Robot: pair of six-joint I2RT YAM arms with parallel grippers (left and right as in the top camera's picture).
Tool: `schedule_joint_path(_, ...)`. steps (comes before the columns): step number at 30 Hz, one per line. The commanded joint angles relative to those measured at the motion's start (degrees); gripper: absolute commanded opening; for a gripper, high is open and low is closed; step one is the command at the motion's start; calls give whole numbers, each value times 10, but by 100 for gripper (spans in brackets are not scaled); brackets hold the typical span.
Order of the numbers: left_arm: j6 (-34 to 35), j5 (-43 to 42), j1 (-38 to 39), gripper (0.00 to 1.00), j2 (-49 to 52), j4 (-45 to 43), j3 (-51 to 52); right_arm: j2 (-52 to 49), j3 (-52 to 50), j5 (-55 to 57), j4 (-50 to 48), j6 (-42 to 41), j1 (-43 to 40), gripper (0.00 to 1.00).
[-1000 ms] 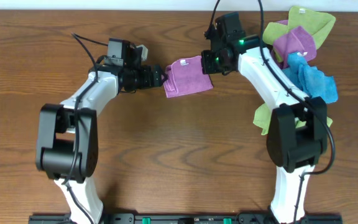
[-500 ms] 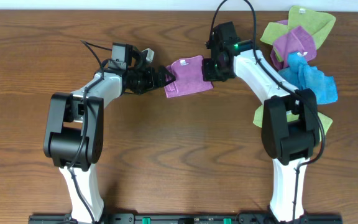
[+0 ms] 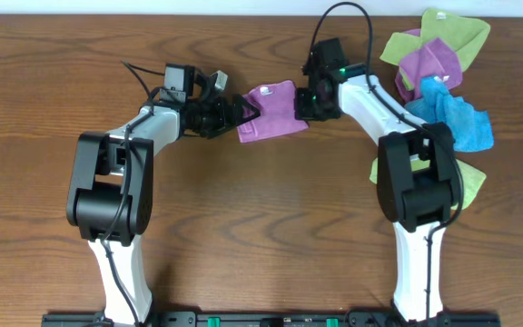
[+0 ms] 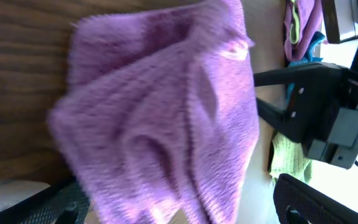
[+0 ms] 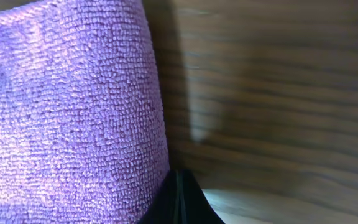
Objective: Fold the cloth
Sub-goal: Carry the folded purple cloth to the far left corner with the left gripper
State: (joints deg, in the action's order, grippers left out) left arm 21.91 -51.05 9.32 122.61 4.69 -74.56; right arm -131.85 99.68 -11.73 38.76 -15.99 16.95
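Overhead, we see the cloth [image 3: 275, 111], folded small, at 12 o'clock on the bench [image 3: 243, 227], with the left claw [image 3: 249, 111] spread wide at its 9 o'clock edge and the right claw [image 3: 303, 104] closed tight at its 3 o'clock edge. We judge a late fold in hand; next, the left claw must close on that edge. Left wrist alone shows the rumpled layers; right wrist shows closed tips at the hem, but we cannot tell whether they pinch it.

Brown wood-grain tabletop [image 3: 261, 236]. At upper centre, lying on it: cloth [image 3: 275, 113], purple, folded small, white tag up. At the far right corner: heap [image 3: 434, 64] of green, purple and blue cloths. Nearer: 1 green cloth [image 3: 473, 179], partly in view.
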Motion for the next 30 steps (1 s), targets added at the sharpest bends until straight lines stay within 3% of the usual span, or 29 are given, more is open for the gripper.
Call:
schedule_joint_path(1,9,15,12,95,29,10,4,-20,-2,-23,-8,-11,18,1)
schedule_joint_path(5,9,24,20,96,29,10,4,-20,-2,-22,-12,-12,21,1)
schedule_joint_path(6,9,28,20,91,29,10,4,-20,-2,-23,-12,-12,19,1)
schedule_joint_path(7,11,33,20,73,29,11,4,-20,-2,-23,-11,-12,18,1)
schedule_joint_path(8,11,36,18,41,29,11,4,-20,-2,-23,-9,-12,16,1)
schedule_joint_path(9,12,37,16,16,29,10,4,-20,-1,-23,-5,-12,13,1)
schedule_joint_path(10,21,42,10,6,29,10,4,-19,-1,-23,0,-12,10,1)
schedule_joint_path(15,76,37,-41,5,29,-33,-5,-7,9,-22,40,-6,-10,1)
schedule_joint_path(22,81,15,-151,6,28,-50,-120,52,10,-9,58,36,-24,1)
schedule_joint_path(25,86,51,-211,6,28,-49,-176,73,10,-3,58,37,-24,1)
schedule_joint_path(30,162,146,-281,6,29,-52,-189,79,10,-3,61,36,-23,1)
